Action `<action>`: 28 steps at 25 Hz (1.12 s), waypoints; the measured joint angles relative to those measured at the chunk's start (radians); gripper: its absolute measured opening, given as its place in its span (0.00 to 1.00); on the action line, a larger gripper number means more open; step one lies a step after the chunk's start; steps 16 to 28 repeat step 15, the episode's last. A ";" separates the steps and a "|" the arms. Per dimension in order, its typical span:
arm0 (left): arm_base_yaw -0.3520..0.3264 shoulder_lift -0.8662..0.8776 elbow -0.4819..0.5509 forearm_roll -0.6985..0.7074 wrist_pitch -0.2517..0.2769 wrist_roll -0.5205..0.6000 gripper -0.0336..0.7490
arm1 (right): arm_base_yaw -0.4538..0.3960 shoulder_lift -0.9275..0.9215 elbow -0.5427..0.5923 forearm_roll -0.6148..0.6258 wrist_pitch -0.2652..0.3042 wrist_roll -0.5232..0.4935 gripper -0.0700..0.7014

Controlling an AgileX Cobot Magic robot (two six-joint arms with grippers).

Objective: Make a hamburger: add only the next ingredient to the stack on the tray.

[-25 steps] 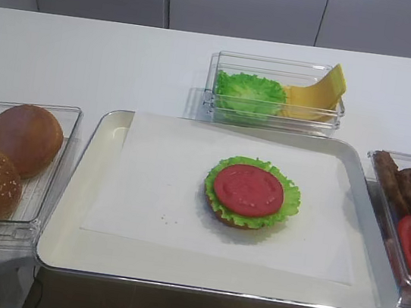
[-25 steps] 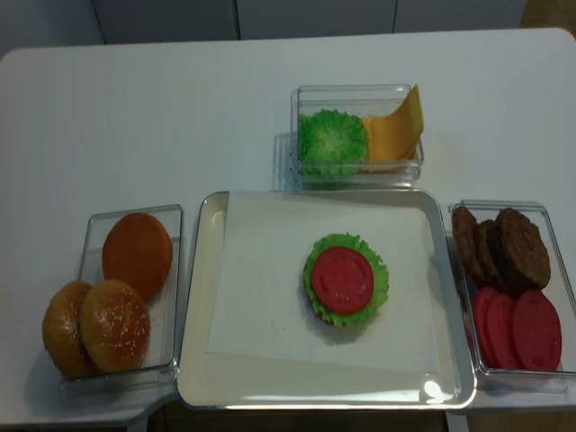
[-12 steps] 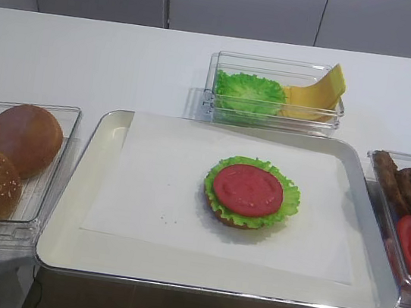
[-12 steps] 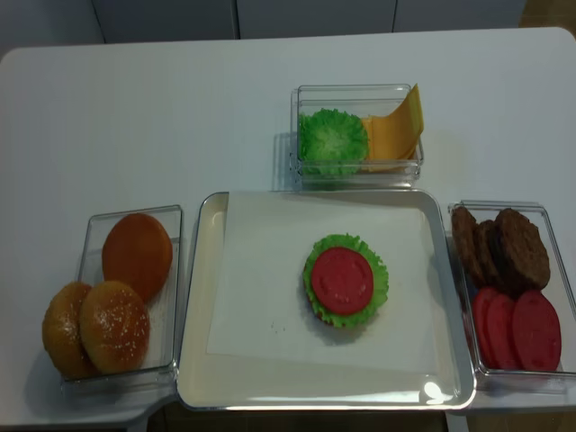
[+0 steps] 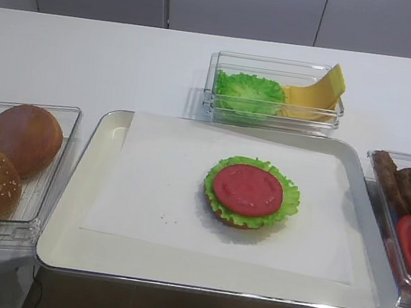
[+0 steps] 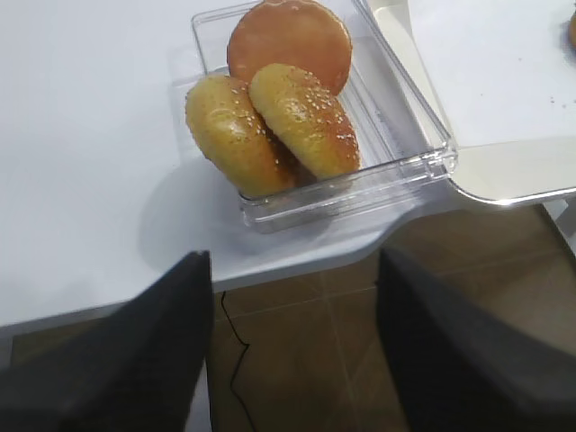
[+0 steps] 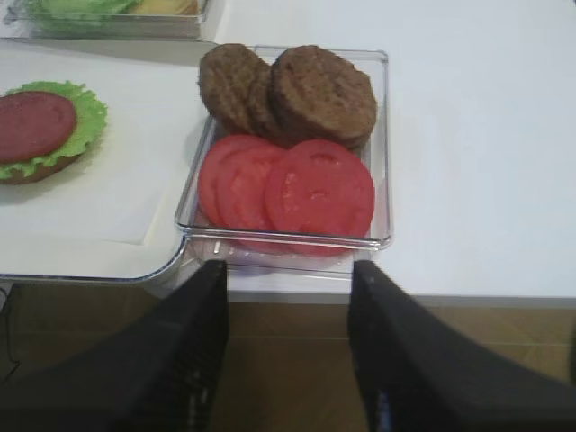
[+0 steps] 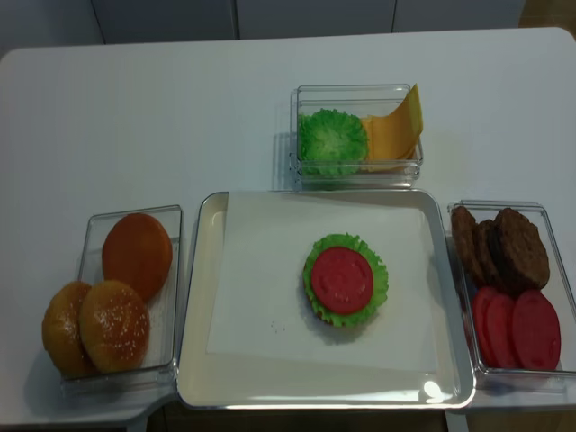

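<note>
Right wrist view, right gripper point(image 7: 288, 351) fingertips cropped

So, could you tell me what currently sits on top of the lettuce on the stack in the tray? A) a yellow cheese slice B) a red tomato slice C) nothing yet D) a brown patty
B: a flat red tomato slice lies on the frilly lettuce leaf of the stack on the tray; the cheese and patties are in their bins.

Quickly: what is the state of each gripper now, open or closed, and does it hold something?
Left gripper: open, holding nothing, back off the table edge near the bun bin.
Right gripper: open, holding nothing, just before the tomato slices.
</note>
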 joint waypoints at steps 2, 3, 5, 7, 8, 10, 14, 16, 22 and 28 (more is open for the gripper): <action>0.000 0.000 0.000 0.000 0.000 0.000 0.59 | -0.018 0.000 0.000 0.000 0.000 0.000 0.52; 0.000 0.000 0.000 0.000 0.000 0.000 0.59 | -0.020 0.000 0.000 0.000 0.000 0.000 0.52; 0.000 0.000 0.000 0.000 0.000 0.000 0.59 | -0.020 0.000 0.000 0.000 0.000 0.001 0.52; 0.000 0.000 0.000 0.000 0.000 0.000 0.59 | -0.020 0.000 0.000 0.000 0.000 0.001 0.52; 0.000 0.000 0.000 0.000 0.000 0.000 0.59 | -0.020 0.000 0.000 0.000 0.000 0.001 0.52; 0.000 0.000 0.000 0.000 0.000 0.000 0.59 | -0.020 0.000 0.000 0.000 0.000 0.001 0.52; 0.000 0.000 0.000 0.000 0.000 0.000 0.59 | -0.020 0.000 0.000 0.000 0.000 0.001 0.51; 0.000 0.000 0.000 0.000 0.000 0.000 0.59 | -0.020 0.000 0.000 0.000 0.000 0.001 0.51; 0.000 0.000 0.000 0.000 0.000 0.000 0.59 | -0.020 0.000 0.000 0.000 0.000 0.001 0.51; 0.000 0.000 0.000 0.000 0.000 0.000 0.59 | -0.020 0.000 0.000 0.000 0.000 0.001 0.51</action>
